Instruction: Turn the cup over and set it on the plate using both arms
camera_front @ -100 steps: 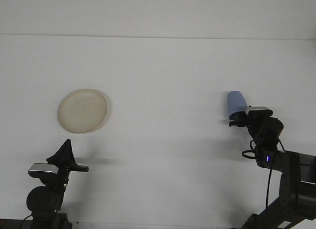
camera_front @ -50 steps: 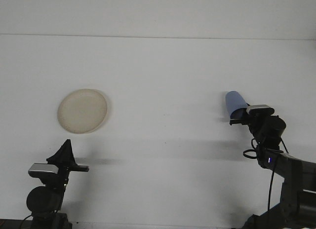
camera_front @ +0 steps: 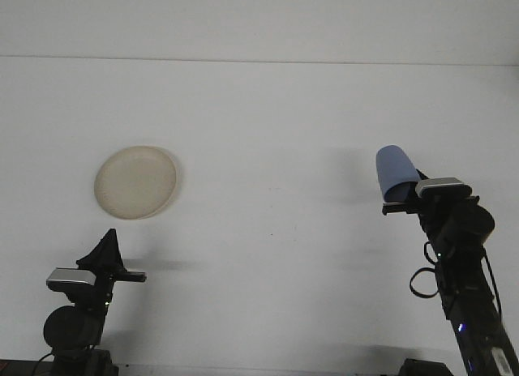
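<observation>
The white table (camera_front: 268, 133) spreads before me. The cream plate (camera_front: 135, 181) lies at its left, above my left pincer (camera_front: 107, 248), which is closed and empty. My right pincer (camera_front: 399, 204) grasps the blue cup (camera_front: 395, 172), tilted, off the table.

robot lab, bare white table (camera_front: 268, 108)

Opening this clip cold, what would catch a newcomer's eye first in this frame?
Probably the blue cup at right, the only strong colour here, tilted and held in the right gripper above the white table. Next comes the pale round plate lying flat at left, with nothing on it. The left gripper sits low, near the front edge below the plate.
</observation>
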